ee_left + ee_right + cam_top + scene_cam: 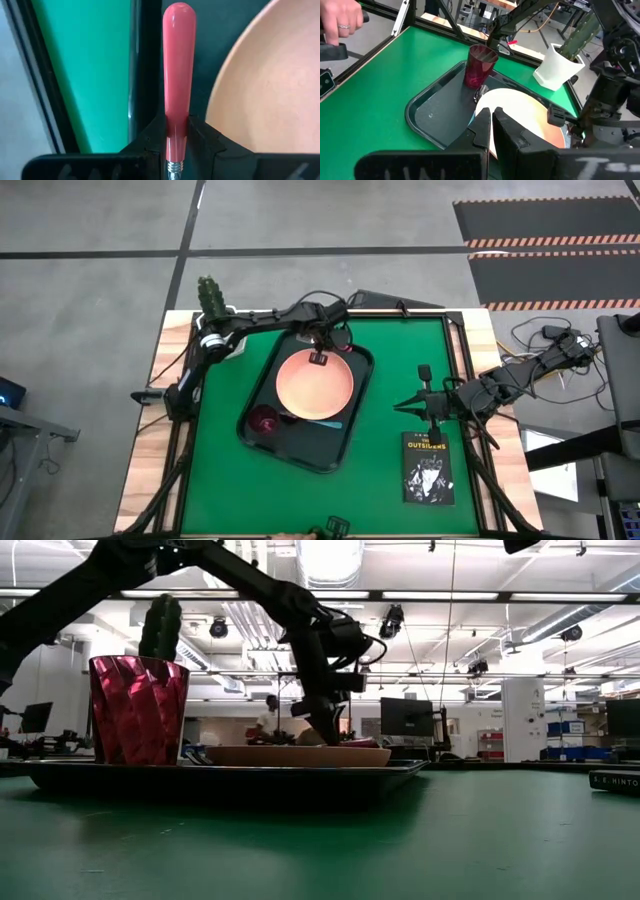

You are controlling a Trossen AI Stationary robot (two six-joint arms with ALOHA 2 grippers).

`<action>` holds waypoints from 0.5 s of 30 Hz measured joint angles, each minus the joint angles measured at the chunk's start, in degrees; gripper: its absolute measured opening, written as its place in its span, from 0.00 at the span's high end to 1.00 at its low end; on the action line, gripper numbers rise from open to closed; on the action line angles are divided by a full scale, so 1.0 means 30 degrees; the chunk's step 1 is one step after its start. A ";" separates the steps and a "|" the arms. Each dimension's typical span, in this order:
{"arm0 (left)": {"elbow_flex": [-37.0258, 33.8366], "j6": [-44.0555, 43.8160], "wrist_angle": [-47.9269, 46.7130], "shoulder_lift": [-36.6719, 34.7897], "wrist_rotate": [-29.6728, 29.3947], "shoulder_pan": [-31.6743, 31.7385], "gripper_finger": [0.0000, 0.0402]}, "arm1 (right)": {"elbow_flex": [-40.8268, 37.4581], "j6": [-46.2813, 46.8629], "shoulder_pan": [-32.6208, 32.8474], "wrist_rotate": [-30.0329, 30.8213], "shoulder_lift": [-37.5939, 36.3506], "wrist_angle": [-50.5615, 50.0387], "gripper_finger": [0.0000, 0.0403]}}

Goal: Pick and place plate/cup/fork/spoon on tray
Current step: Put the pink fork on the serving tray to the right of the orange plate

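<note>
The dark tray [345, 435] lies mid-table with the peach plate [315, 383], the dark red cup [265, 420] and the teal-handled spoon [326, 423] on it. My left gripper [320, 356] is at the tray's far edge, beside the plate's rim, shut on the pink-handled fork [178, 60]. The fork's tines are hidden under the gripper. In the low view the left gripper [325, 728] reaches down to plate height behind the plate [298, 755]. My right gripper [425, 402] waits over the green mat right of the tray, shut and empty. My left gripper pinches the fork's pink handle between its two fingers, close to the metal neck [176, 134]. The fingers [150, 142] come from above and lie across the handle. The handle's free end [178, 15] sticks out ahead over the tray floor between rim and plate. I cannot tell whether the fork touches the tray.
A white pot with a cactus [212, 302] stands at the table's far left corner. A black book [428, 468] lies near the right front. A person's hand [340, 20] shows at the table's near edge. Green mat lies open right of the tray.
</note>
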 joint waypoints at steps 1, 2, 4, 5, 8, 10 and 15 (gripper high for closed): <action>-0.0078 0.0000 -0.0020 0.0003 0.0000 0.0027 0.91 | -0.0007 0.0000 0.0000 0.0000 0.0000 0.0006 0.98; -0.0202 0.0002 0.0126 0.0003 0.0000 0.0045 0.91 | -0.0007 -0.0006 0.0000 0.0000 0.0000 0.0005 0.98; -0.0604 0.0000 0.0898 0.0003 0.0006 0.0074 0.91 | -0.0007 -0.0015 0.0000 0.0000 0.0000 0.0000 0.98; -0.0811 0.0000 0.1107 0.0003 0.0000 0.0067 0.91 | -0.0007 -0.0005 0.0000 0.0000 0.0000 0.0000 0.98; -0.1096 -0.0013 0.0959 0.0003 0.0000 0.0054 0.91 | -0.0014 0.0007 0.0000 0.0000 -0.0007 0.0000 0.98; -0.1139 -0.0109 0.0937 0.0003 -0.0003 -0.0040 0.91 | -0.0062 -0.0040 0.0000 0.0000 -0.0007 0.0005 0.98; -0.1139 -0.1005 0.0670 -0.0034 0.0020 -0.0327 0.91 | -0.0117 -0.0343 0.0000 0.0011 -0.0007 -0.0022 0.98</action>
